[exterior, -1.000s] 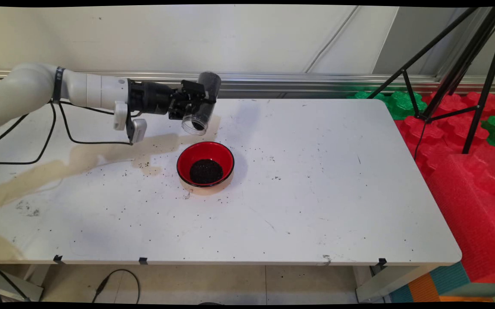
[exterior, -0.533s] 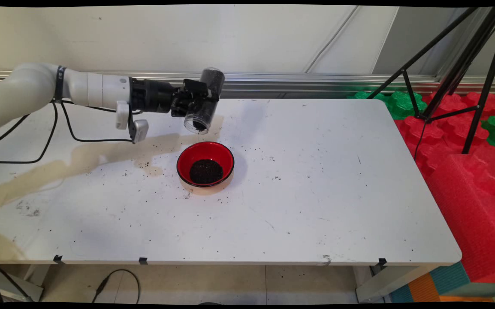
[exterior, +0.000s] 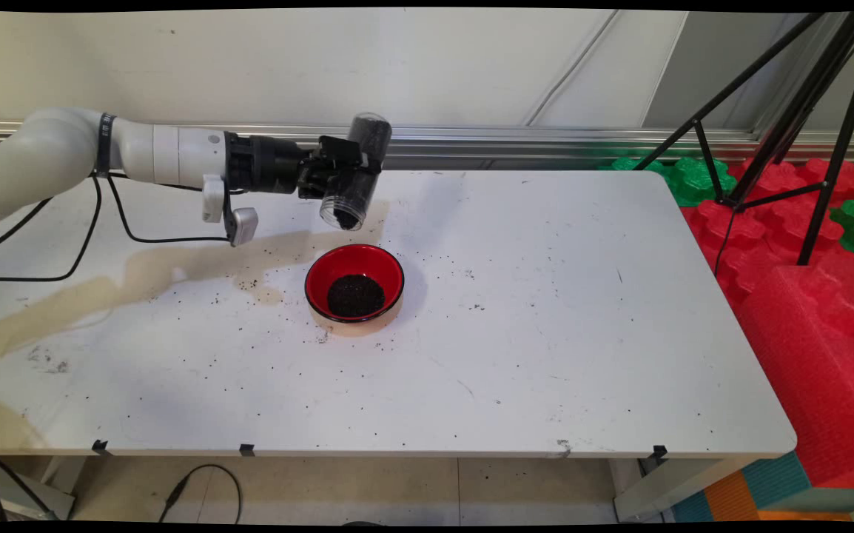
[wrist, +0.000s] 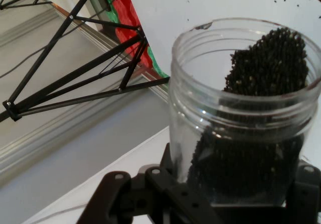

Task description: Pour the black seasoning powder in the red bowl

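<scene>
My gripper (exterior: 345, 174) is shut on a clear plastic jar (exterior: 355, 178) of small black seeds, held in the air above the table's far side. The jar is tilted, its open mouth (exterior: 340, 218) pointing down and toward the near side, just behind a red bowl (exterior: 354, 282). The bowl stands on the table and has a heap of black seeds (exterior: 355, 295) in it. In the hand view the jar (wrist: 241, 118) fills the right half, seeds lying along its lower side up to the rim, with the gripper's black linkage (wrist: 150, 199) below it.
Loose black seeds are scattered over the white table (exterior: 545, 333), thickest left of the bowl, near a brownish stain (exterior: 138, 274). Black tripod legs (exterior: 782, 126) and red and green foam blocks (exterior: 804, 244) stand to the right. Black cables (exterior: 101, 229) hang from the arm.
The gripper with the jar has shifted slightly right and up, and the jar has turned a little further mouth-down. The bowl has not moved.
</scene>
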Controlling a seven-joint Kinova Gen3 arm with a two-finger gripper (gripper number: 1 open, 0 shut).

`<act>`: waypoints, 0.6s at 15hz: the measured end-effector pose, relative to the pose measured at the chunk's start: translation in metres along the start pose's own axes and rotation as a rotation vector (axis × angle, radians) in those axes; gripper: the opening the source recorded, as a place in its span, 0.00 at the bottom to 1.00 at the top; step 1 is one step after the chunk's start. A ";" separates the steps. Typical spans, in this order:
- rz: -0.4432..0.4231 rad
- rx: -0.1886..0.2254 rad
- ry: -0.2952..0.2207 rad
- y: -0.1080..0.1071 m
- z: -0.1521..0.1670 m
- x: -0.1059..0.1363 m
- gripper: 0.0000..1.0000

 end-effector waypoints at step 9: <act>0.028 0.010 -0.001 -0.003 0.001 0.001 0.00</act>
